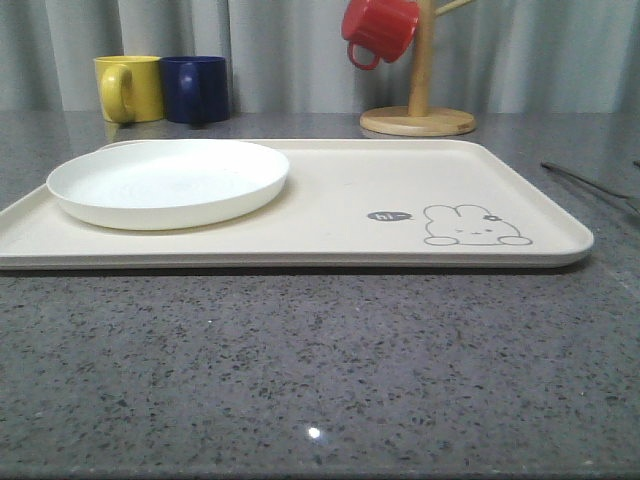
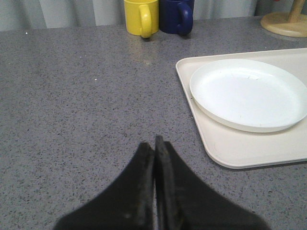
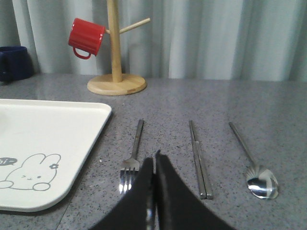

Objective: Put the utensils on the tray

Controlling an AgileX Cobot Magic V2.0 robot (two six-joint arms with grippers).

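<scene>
The white plate sits on the left end of the cream bunny tray. The fork, chopsticks and spoon lie side by side on the grey tabletop off the tray's right edge. The left gripper and right gripper both have their fingers pressed together, holding nothing.

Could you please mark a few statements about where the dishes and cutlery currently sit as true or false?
1. The white plate rests on the tray. True.
2. The fork lies on the tray. False: it lies on the countertop beside the tray.
3. The red mug hangs on the wooden stand. True.
4. The spoon lies between the fork and the chopsticks. False: the chopsticks are in the middle.
5. The right gripper is wide open. False: its jaws are together.
</scene>
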